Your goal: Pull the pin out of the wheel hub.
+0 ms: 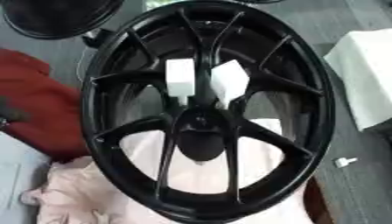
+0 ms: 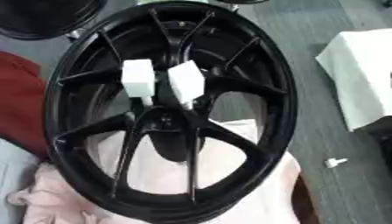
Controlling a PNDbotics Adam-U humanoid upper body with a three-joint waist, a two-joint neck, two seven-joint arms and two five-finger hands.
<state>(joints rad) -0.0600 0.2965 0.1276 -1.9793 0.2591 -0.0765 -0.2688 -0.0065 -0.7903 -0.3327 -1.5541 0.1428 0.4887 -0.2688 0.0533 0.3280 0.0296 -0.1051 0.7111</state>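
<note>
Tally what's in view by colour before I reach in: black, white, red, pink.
Black: at least 3, the wheel, another black wheel at upper left and the edge of a third black object at the top.
White: 4, two blocks near the hub, a box, a small piece.
Red: 1, cloth.
Pink: 1, cloth.
Total: at least 9. No hand shows.

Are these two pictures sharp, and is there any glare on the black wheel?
Left eye view: soft all over, spoke edges of the black wheel smeared, only faint sheen on its rim. Right eye view: equally soft; the two white blocks near the hub look bright and featureless, and the small white piece on the floor is indistinct.
</note>
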